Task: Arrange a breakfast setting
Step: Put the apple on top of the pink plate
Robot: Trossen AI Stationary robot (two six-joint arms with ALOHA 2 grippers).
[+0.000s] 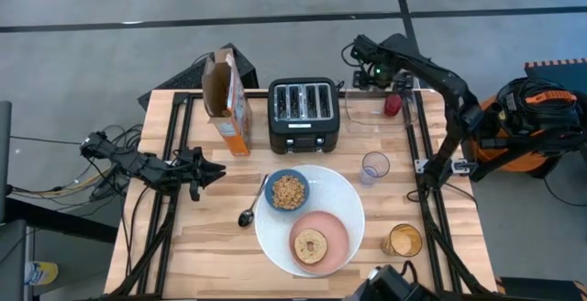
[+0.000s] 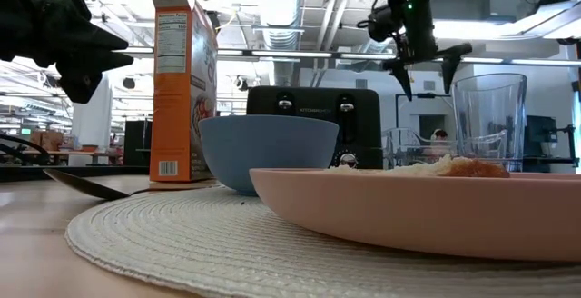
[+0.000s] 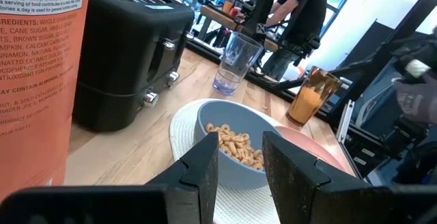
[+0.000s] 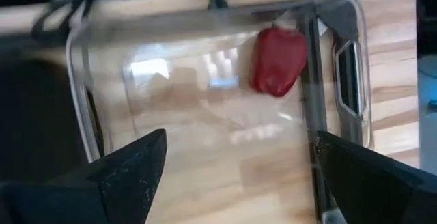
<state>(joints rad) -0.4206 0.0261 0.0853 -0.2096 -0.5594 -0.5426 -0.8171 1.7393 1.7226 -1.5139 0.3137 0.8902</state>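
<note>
Nearest to the low camera stood one pink saucer [image 2: 427, 209], and it rested on one white placemat [image 1: 344, 200]. On the saucer lay one round piece of toast [image 1: 310, 245]. One blue bowl [image 1: 287, 190] with cereal also sat on the placemat, at its rim on the toaster's side. One spoon [image 1: 251, 206] lay on the wood just beside the placemat, on the left arm's side. One clear tumbler [image 1: 374, 166] stood upright near the placemat on the right arm's side, and one amber glass [image 1: 402, 240] stood apart from it, closer to the table's front edge. One orange cereal box [image 1: 229, 101] stood upright beside one black toaster [image 1: 304, 114] that had four slots. One clear tray [image 1: 362, 117] lay at the back right corner of the table, and one red thing [image 4: 276, 61] lay inside it.

There were two grippers. The left gripper [image 1: 209, 172] hung over the table between the box and the spoon. Its fingers [image 3: 202, 176] stood only a little apart, with a narrow gap, and they held nothing and touched nothing. The right gripper [image 4: 239, 162] was above the tray, with its jaws spread wide and released. It was holding nothing, and the red thing lay apart from its fingers.
</note>
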